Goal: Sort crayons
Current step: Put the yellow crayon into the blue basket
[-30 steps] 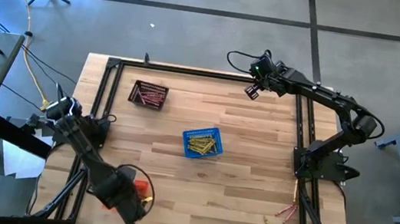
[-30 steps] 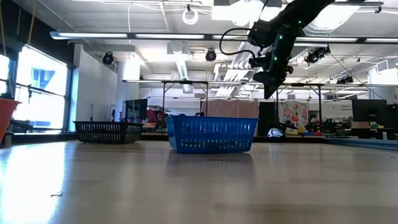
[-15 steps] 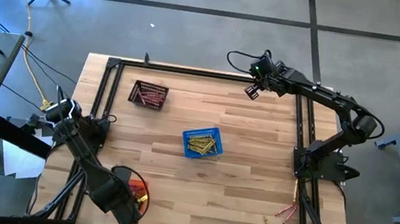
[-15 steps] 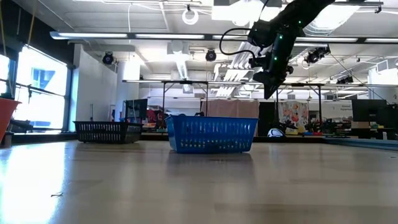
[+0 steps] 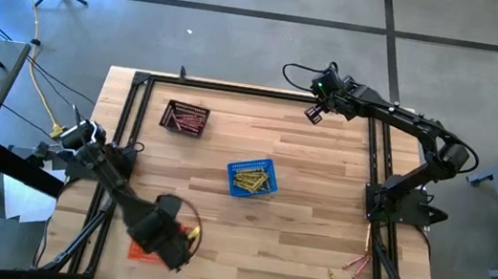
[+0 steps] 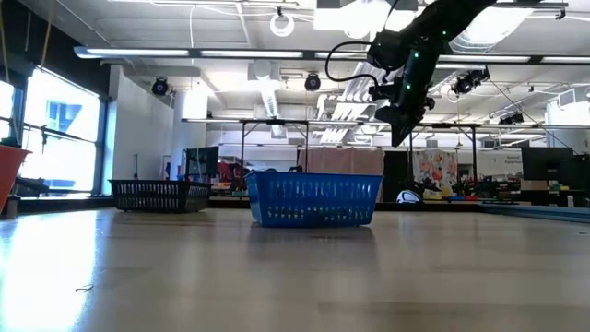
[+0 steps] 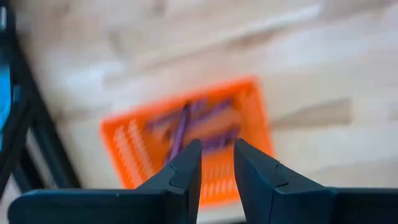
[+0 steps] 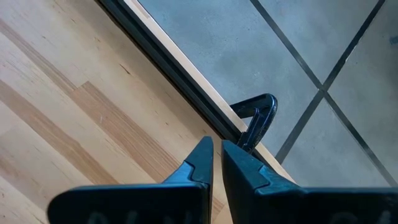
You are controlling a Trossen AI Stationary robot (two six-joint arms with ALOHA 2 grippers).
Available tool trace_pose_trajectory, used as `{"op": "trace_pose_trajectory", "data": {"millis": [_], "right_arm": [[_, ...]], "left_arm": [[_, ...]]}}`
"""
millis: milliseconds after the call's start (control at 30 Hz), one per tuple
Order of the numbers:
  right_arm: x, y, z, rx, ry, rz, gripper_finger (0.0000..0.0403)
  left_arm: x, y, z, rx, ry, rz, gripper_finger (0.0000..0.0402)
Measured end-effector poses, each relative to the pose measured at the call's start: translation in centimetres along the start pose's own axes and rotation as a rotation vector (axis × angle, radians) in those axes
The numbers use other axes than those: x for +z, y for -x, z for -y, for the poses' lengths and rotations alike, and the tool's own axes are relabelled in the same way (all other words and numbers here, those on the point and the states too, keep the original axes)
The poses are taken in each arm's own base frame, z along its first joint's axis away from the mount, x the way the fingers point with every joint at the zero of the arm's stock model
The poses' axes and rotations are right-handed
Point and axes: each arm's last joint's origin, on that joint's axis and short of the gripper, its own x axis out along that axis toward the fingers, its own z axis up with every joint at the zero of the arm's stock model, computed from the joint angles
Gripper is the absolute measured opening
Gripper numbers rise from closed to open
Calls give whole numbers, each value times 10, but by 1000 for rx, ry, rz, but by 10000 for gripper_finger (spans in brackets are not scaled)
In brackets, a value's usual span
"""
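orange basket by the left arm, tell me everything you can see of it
The orange basket is a small rectangular mesh tray that looks like plastic. It sits flat on the wooden table near its front left corner, partly hidden under the left gripper in the high view. Purple crayons lie inside. The gripper's fingers hover above, slightly parted and empty.
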Motion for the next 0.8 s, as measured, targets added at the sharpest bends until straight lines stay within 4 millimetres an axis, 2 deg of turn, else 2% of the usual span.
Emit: {"op": "trace_pose_trajectory", "data": {"millis": [300, 500, 800], "right_arm": [[0, 0, 0, 0, 0, 0, 16], [0, 0, 0, 0, 0, 0, 16], [0, 0, 0, 0, 0, 0, 16]], "left_arm": [[76, -5, 22, 15, -104, 201, 76], [127, -10, 32, 17, -82, 250, 76], [209, -17, 46, -76, -191, 323, 76]]}}
